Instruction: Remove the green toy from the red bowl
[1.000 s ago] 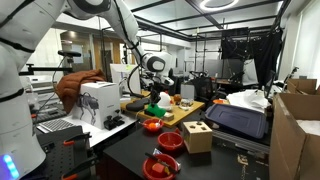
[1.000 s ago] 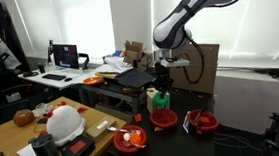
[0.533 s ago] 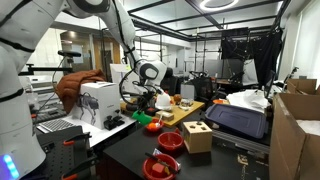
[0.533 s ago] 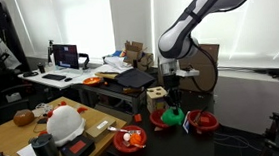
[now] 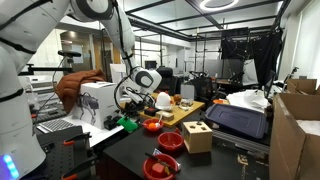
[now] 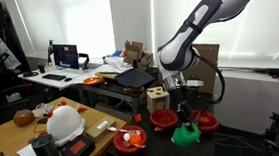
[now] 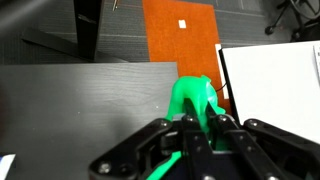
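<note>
The green toy (image 7: 193, 97) is clamped between my gripper's fingers (image 7: 197, 124) in the wrist view, over the edge of the dark table. In both exterior views the toy (image 5: 128, 124) (image 6: 187, 135) hangs above the table surface, with the gripper (image 5: 128, 118) (image 6: 186, 125) shut on it from above. The red bowl (image 5: 170, 141) (image 6: 165, 117) stands beside the wooden cube box and holds no toy. The toy is well apart from the bowl, toward the table's edge.
The light wooden cube box (image 5: 197, 135) (image 6: 158, 94) stands by the bowl. Another red bowl (image 6: 204, 122) (image 5: 160, 166) and a red-orange dish with an orange item (image 6: 131, 139) (image 5: 150, 126) also sit on the black table (image 6: 155, 147). An orange-brown panel on grey floor (image 7: 180, 35) lies beyond the table edge.
My gripper has carried the green toy away from above the red bowl and lower, still above the table surface near the edge.
</note>
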